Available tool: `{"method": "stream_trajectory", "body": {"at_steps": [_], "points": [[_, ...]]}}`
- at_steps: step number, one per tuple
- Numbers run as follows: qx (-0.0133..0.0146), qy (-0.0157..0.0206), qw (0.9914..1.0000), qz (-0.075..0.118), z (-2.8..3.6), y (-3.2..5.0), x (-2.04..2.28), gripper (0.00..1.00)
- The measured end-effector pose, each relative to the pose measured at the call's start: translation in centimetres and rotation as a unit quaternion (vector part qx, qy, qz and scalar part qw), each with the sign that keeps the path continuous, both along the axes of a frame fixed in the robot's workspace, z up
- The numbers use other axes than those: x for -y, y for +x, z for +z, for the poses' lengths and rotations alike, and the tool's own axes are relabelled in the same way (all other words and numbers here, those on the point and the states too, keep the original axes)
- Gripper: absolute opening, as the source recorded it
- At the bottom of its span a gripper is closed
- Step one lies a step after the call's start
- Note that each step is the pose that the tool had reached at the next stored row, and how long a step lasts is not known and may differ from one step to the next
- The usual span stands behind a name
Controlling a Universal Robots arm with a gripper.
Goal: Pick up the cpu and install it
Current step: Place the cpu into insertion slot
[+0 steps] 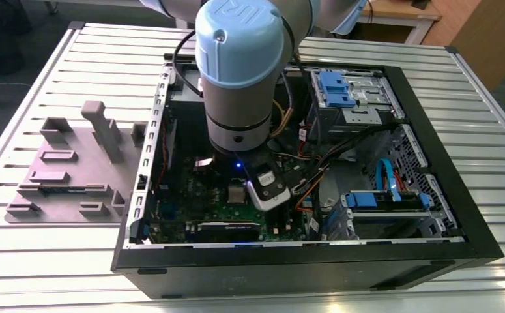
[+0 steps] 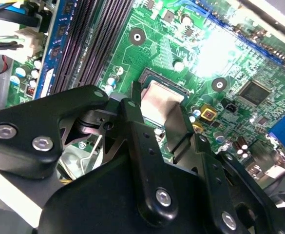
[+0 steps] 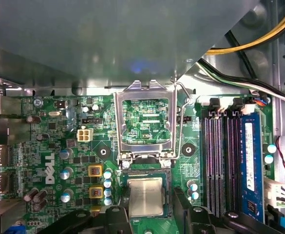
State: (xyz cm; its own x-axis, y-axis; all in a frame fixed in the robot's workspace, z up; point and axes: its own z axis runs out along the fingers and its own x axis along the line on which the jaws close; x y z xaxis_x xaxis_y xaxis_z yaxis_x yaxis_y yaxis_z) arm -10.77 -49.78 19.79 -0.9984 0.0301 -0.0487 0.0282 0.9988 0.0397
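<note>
While the cpu (image 3: 145, 196) lies flat in the socket (image 3: 144, 173), the end effector (image 3: 152, 208) is spread open on both sides of it, not pinching. It looks light, stiff and breakable; grip its side edges.

A robotics lab or workshop — an open computer case (image 1: 322, 264) lies on a ribbed metal table (image 1: 487, 117), a robot arm (image 1: 239, 72) reaches down into it, a grey parts holder (image 1: 70, 176) sits just beside it, and wooden office furniture (image 1: 470, 32) stands beyond it.
</note>
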Motion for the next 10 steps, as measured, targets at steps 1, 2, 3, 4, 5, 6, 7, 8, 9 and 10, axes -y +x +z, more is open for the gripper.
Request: {"method": "stream_trajectory", "body": {"at_steps": [1, 2, 3, 4, 5, 6, 7, 8, 9, 10], "points": [[0.0001, 0.0, 1.0, 0.0, 0.01, -0.12, 0.01, 0.47], [0.0004, -0.0001, 1.0, 0.0, 0.01, -0.29, 0.01, 0.47], [0.0005, -0.0001, 1.0, 0.0, 0.0, -0.42, 0.01, 0.47], [0.0006, 0.0, 1.0, 0.0, -0.03, -0.48, 0.0, 0.47], [0.0007, 0.0, 1.0, 0.0, -0.08, -0.48, 0.0, 0.47], [0.0007, 0.0, 1.0, 0.0, -0.16, -0.48, 0.0, 0.47], [0.0006, -0.0001, 1.0, 0.0, -0.23, -0.48, 0.01, 0.47], [0.0006, -0.0002, 1.0, 0.0, -0.29, -0.48, 0.01, 0.47], [0.0006, -0.0003, 1.0, 0.0, -0.35, -0.48, 0.0, 0.47], [0.0006, -0.0006, 1.0, 0.0, -0.38, -0.49, 0.01, 0.47]]}}
